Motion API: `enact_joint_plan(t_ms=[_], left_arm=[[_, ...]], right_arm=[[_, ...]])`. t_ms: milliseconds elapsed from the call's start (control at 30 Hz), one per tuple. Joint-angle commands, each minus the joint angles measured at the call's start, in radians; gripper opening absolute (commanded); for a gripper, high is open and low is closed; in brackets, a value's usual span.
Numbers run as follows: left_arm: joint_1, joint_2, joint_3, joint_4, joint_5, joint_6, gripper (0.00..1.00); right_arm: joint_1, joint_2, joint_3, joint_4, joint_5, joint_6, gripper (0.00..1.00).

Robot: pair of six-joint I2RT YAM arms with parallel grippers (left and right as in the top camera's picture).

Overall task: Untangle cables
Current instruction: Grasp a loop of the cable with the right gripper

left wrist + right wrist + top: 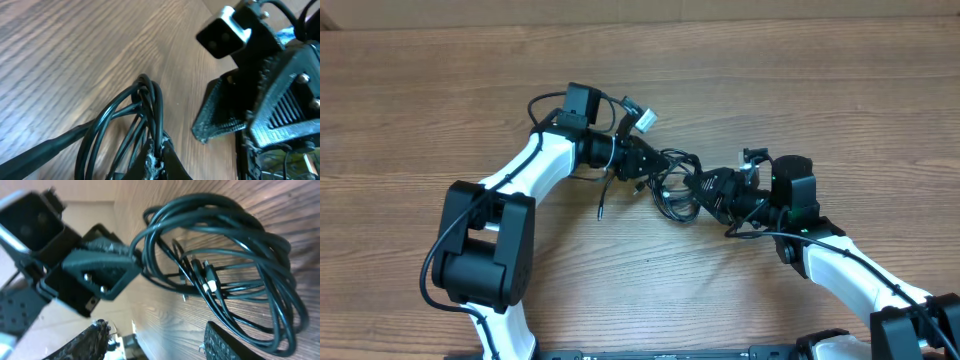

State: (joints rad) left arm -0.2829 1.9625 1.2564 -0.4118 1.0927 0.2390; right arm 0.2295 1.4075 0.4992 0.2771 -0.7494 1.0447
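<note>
**Q:** Location of the cables [672, 190]?
**A:** Knotted in a bundle above the bench [820, 80], between the two claws; one loose end [603, 205] trailing beside the left claw [638, 163].
**Q:** Claw states?
**A:** Left claw clamped shut on strands of the bundle; right claw [708, 190] parted, straddling the loops [250, 255], gripping nothing.
**Q:** Handling?
**A:** Probably light, limp, springy, somewhat slick. Best taken at a single outer loop, away from the plugs [210, 282].

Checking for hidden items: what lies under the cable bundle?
Bare wooden table shows through the loops of the cables; whatever lies beneath the shut jaws of the left gripper is covered.
</note>
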Motion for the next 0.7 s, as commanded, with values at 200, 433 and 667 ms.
enact_joint_plan(t_ms=[200, 433, 667], left_arm=[[-0.054, 0.005, 0.023, 0.021, 0.087, 0.001, 0.04], [-0.093, 0.005, 0.023, 0.029, 0.087, 0.001, 0.04], [-0.129, 0.005, 0.023, 0.039, 0.087, 0.001, 0.04]], right_arm=[[0.000, 0.002, 0.013, 0.038, 0.114, 0.216, 0.58], [0.000, 0.002, 0.013, 0.055, 0.154, 0.222, 0.47], [0.000, 0.002, 0.013, 0.055, 0.166, 0.273, 0.38]])
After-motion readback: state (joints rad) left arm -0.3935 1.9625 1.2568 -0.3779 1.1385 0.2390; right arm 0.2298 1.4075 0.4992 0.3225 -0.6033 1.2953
